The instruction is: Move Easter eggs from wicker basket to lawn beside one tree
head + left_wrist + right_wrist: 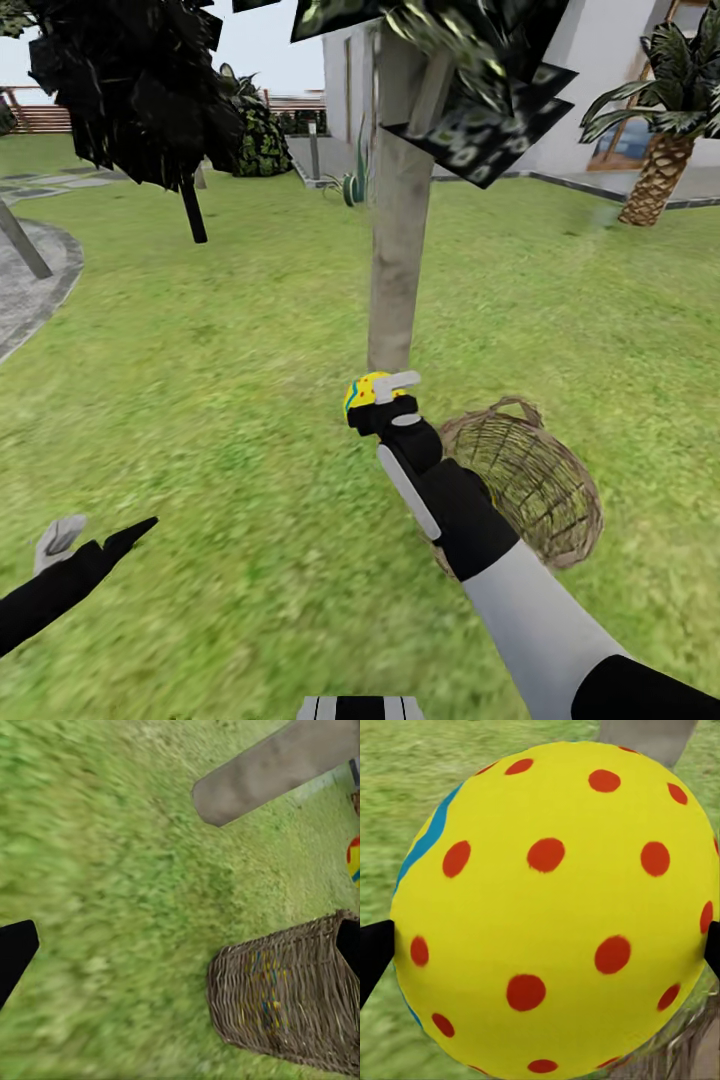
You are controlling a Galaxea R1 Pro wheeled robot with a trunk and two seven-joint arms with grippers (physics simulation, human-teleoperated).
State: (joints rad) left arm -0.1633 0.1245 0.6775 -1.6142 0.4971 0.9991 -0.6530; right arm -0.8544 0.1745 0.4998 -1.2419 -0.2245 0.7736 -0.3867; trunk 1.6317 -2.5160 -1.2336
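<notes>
Egg (pixel 362 390) number one is clamped in my right claw (pixel 380 396), yellow with red dots and a bit of blue zigzag, held up in the air right in front of the foot of the tree (pixel 398 230) with the pale bare trunk. From my right wrist camera the egg (pixel 551 907) is huge, with a dark fingertip (pixel 373 956) pressed on either side of it, so yeah, it's gripped solid. The wicker basket (pixel 540 485) is standing upright on the lawn (pixel 220 400), just beside the tree and close under my right forearm, mouth facing up. Through the weave on my left wrist camera I can make out yellow and blue smudges inside the basket (pixel 289 1001), too blurry to count. My left claw (pixel 95 540) hangs low over the grass, well away from the tree on the side opposite the basket, its two fingers spread apart with nothing between them. Further back past the tree there's a dark thin-trunked tree (pixel 140 90), a small palm (pixel 665 130) and a white house (pixel 590 110).
</notes>
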